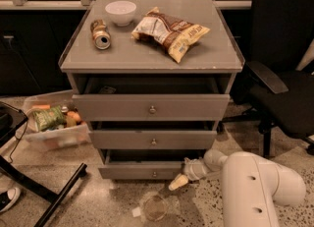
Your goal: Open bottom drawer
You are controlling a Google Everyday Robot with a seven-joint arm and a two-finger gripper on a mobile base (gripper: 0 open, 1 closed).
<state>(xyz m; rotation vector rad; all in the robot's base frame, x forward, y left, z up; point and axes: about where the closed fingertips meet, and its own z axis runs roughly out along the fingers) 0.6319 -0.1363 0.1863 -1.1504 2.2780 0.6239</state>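
Note:
The grey cabinet (78, 64) has three drawers, all standing a little way out. The bottom drawer (132, 172) is the lowest, with a small round metal knob (154, 174) at the middle of its front. It is pulled out slightly, with a dark gap above its front. My gripper (178, 182) is at the end of the white arm (255, 182). It sits low at the drawer's right end, just in front of the front panel and right of the knob. It holds nothing that I can see.
A white bowl (120, 12), a can (100, 34) and a chip bag (169, 32) lie on the cabinet top. A black office chair (284, 73) stands to the right. A plastic bin (54, 123) sits on the left floor. A clear cup (154, 207) lies on the floor in front.

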